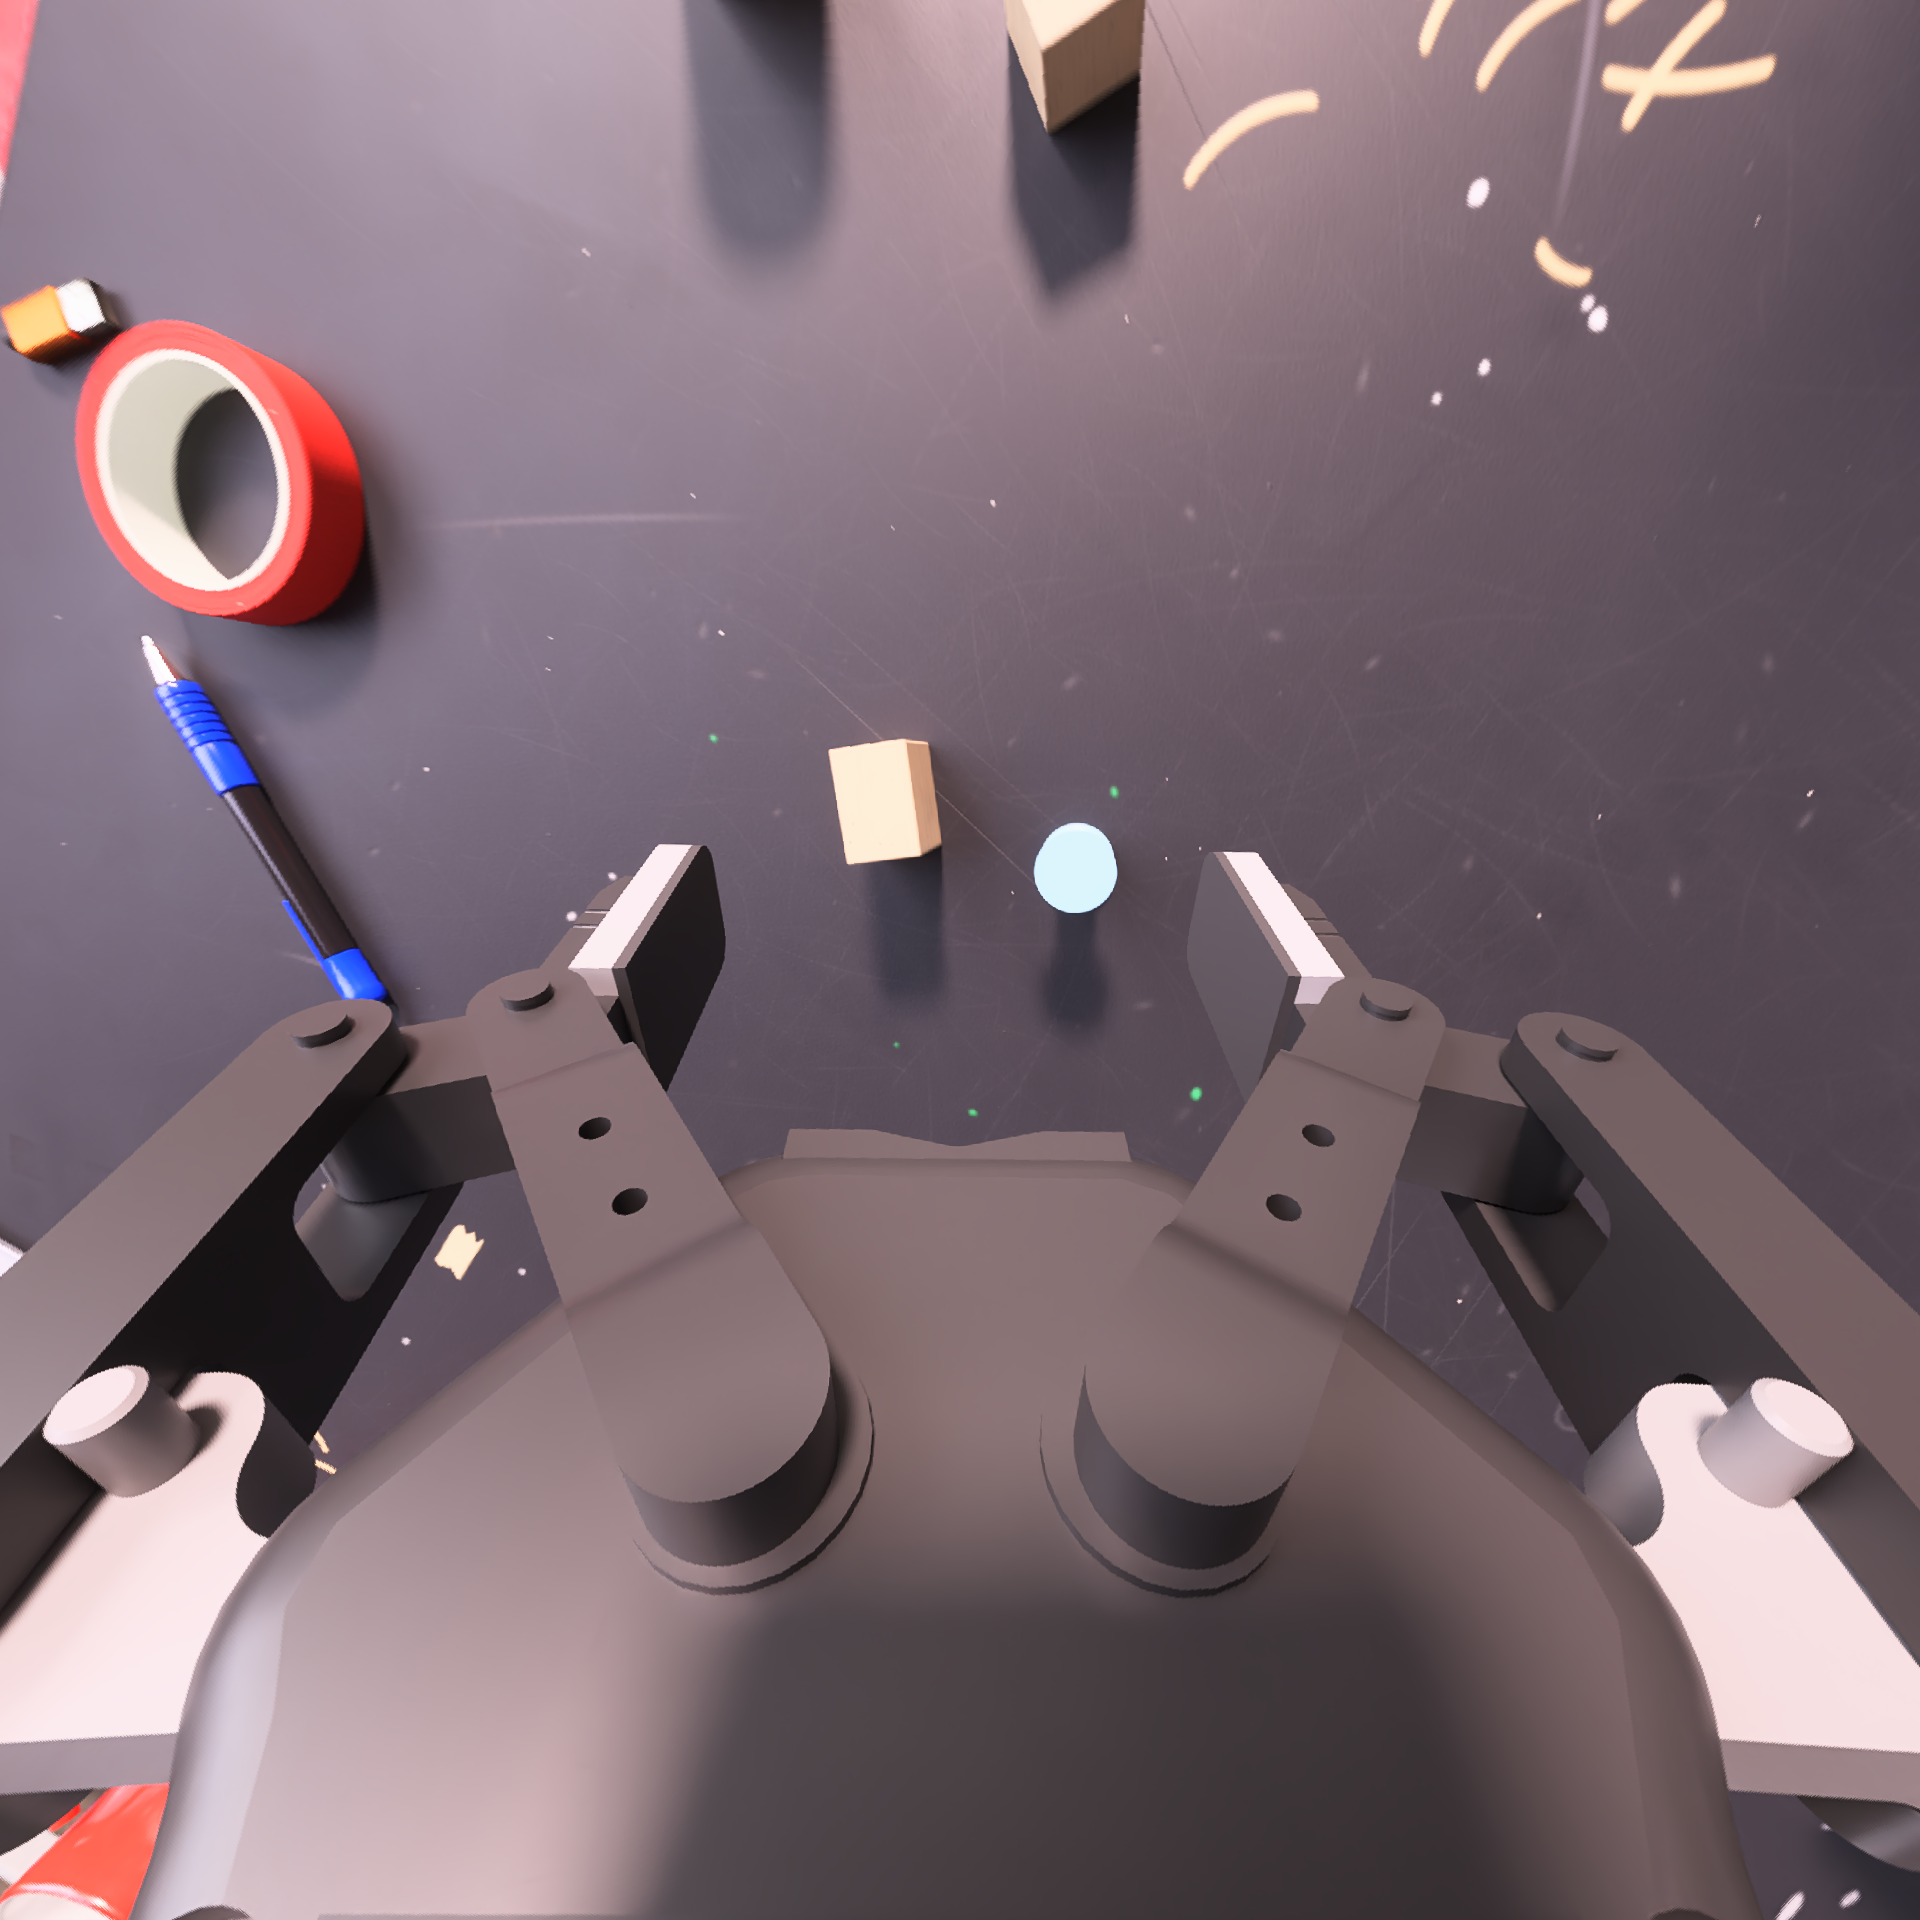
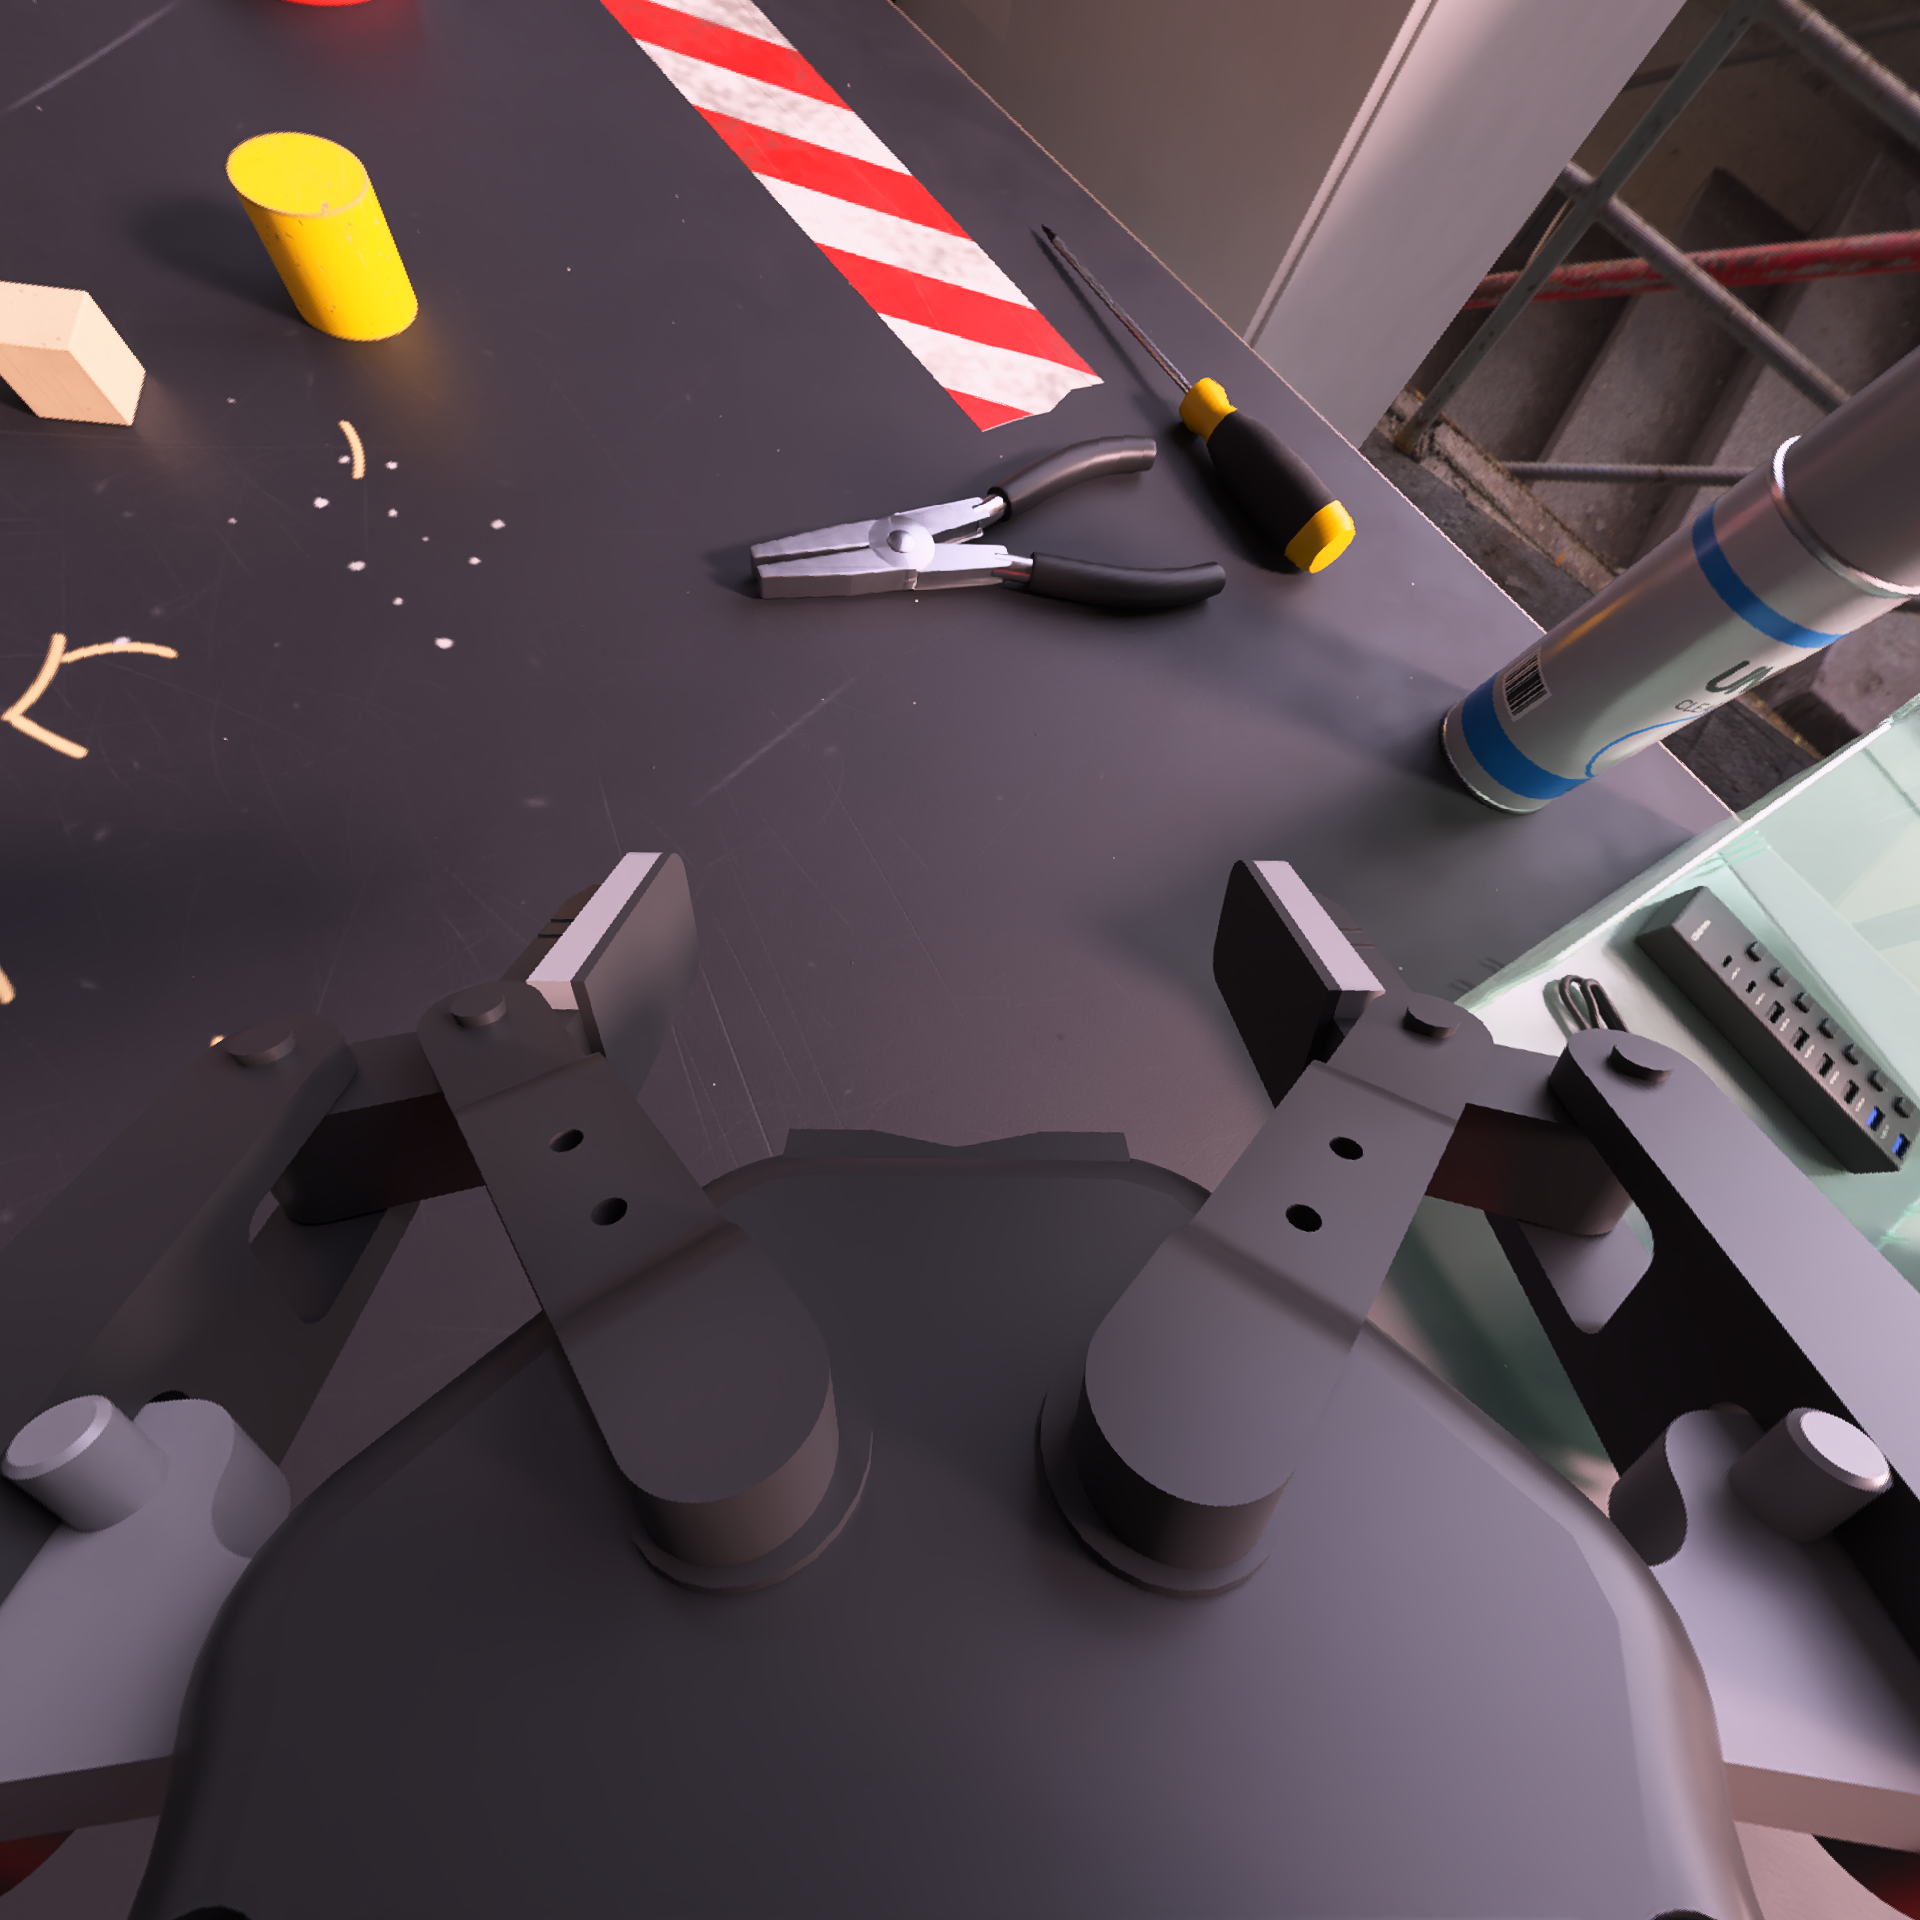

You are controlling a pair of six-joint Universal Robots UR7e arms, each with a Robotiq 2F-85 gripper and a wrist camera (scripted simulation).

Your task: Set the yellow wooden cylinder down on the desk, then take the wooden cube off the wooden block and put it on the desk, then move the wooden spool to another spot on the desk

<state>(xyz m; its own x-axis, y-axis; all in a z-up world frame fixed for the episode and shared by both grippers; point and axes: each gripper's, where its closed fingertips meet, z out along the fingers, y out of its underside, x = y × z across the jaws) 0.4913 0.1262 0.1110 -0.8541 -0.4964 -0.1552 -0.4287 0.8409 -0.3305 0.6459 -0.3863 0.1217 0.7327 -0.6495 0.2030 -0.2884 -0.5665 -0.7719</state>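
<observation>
In the left wrist view a small wooden cube (image 1: 884,801) stands on the dark desk (image 1: 1351,623), with a pale blue spool (image 1: 1075,868) just right of it. My left gripper (image 1: 961,914) is open and empty above them; the spool lies between the fingertips' line, the cube nearer the left finger. A wooden block (image 1: 1075,57) sits at the top edge. In the right wrist view the yellow cylinder (image 2: 322,237) stands upright on the desk, with the wooden block (image 2: 68,353) to its left. My right gripper (image 2: 956,935) is open and empty over bare desk.
Left wrist view: a red tape roll (image 1: 218,473), a blue pen (image 1: 260,821) and a small orange-white piece (image 1: 57,317) at the left. Right wrist view: pliers (image 2: 987,545), a screwdriver (image 2: 1236,457), a red-white striped strip (image 2: 862,208), a spray can (image 2: 1662,644) near the desk's right edge.
</observation>
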